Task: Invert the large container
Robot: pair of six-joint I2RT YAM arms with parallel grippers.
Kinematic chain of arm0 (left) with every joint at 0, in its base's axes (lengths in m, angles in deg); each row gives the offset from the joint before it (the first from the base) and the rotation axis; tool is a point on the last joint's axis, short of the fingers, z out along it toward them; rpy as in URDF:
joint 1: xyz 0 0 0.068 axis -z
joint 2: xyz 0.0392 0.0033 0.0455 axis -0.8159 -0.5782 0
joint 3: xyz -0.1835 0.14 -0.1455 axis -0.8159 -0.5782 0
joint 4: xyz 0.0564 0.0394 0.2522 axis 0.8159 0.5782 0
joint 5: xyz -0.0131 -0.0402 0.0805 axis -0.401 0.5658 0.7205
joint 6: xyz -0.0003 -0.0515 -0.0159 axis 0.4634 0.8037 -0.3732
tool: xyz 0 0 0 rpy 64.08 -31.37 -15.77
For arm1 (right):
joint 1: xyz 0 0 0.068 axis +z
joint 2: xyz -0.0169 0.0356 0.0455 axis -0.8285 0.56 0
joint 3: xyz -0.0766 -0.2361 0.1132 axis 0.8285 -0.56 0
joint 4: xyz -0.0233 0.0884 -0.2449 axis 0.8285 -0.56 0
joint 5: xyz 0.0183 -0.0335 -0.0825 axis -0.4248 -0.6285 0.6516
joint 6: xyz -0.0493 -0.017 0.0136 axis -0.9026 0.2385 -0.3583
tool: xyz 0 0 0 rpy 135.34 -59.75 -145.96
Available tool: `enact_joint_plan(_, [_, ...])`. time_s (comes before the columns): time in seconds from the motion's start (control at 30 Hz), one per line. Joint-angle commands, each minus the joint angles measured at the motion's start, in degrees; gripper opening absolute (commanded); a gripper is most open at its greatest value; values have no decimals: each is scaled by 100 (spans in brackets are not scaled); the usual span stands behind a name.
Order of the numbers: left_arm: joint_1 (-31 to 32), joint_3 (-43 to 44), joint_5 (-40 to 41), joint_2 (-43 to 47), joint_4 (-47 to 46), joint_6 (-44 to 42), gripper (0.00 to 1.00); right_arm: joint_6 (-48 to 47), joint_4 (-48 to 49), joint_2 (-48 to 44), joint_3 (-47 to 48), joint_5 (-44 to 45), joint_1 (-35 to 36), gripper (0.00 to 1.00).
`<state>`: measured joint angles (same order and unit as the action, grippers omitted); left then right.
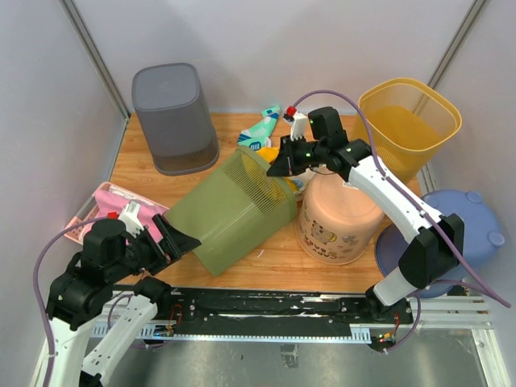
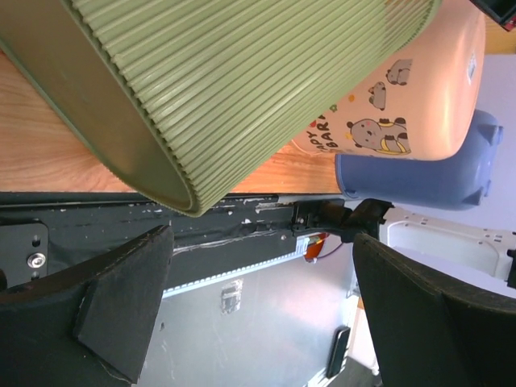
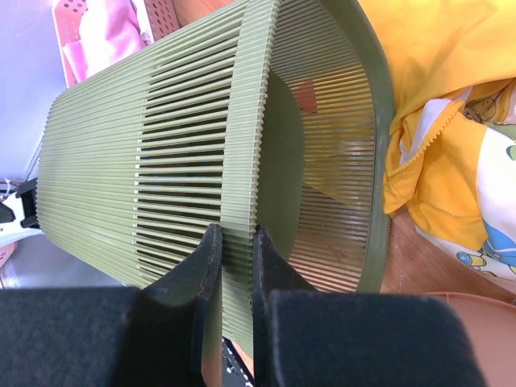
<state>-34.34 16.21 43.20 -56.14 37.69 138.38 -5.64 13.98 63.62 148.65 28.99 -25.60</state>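
The large container is a green slatted bin (image 1: 234,210). It lies tilted on the wooden table with its open mouth up and to the right. My right gripper (image 1: 282,165) is shut on the bin's rim wall, one finger outside and one inside; this shows in the right wrist view (image 3: 236,242) with the bin (image 3: 145,161) filling the frame. My left gripper (image 1: 179,242) is open and empty, just left of the bin's low base end. In the left wrist view the gripper (image 2: 262,306) sits below the bin's base (image 2: 242,81), not touching it.
A grey bin (image 1: 176,117) stands upside down at back left and a yellow basket (image 1: 407,125) at back right. A peach bucket (image 1: 339,222) stands just right of the green bin, a blue stool (image 1: 468,230) beyond it. A pink tray (image 1: 105,205) lies at left. Clothes (image 3: 451,97) lie by the bin's mouth.
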Motion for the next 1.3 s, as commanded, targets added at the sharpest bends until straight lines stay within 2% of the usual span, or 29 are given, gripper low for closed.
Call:
enact_joint_plan(0.0, [-10,-249,-145,26,-475,192,97,38,424,109,-97,530,-108,0])
enact_joint_plan(0.23, [-5,-333,279,0,-614,381,98,19,425,155,-95,461,-104,0])
enact_joint_plan(0.63, [-12,-1297,1111,506,-1916,783,97,-20,419,120,-164,364,-104,0])
enact_joint_plan(0.87, [-9,-1462,195,472,-3365,743,95,1,416,134,-158,261,-108,0])
enact_joint_plan(1.1, [-4,-450,-319,-74,-3841,378,96,51,391,75,-165,175,-99,0])
enact_joint_plan(1.27, [-11,-158,-732,-448,-4466,359,96,192,434,19,-167,-74,-86,0])
